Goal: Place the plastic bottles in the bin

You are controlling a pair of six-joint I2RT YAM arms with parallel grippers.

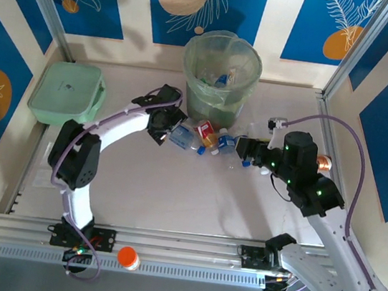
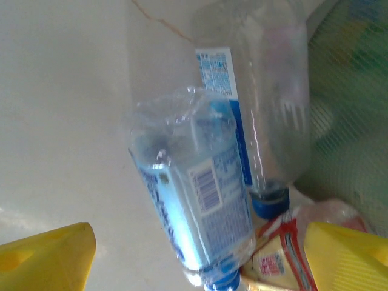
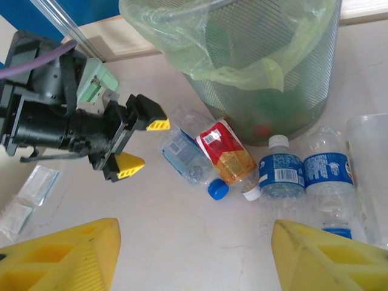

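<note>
Our left pincer [image 2: 200,260] is wide apart, with a squashed blue-label bottle [image 2: 194,200] right before it. Our right pincer [image 3: 194,254] is apart too. We see more plastic bottles [image 3: 282,176] lying on the surface [image 3: 182,227] beside the bin [image 3: 285,91]; one is cut off.

Mint-green square box [image 1: 66,93] at far left; orange-capped object [image 1: 128,257] on near rail [image 1: 186,249]

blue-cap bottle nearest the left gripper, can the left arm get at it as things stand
Probably yes. The left gripper is open and pointed at the crumpled blue-label bottle, with bare table between them. The red-label bottle lies close beside it and might get nudged.
</note>
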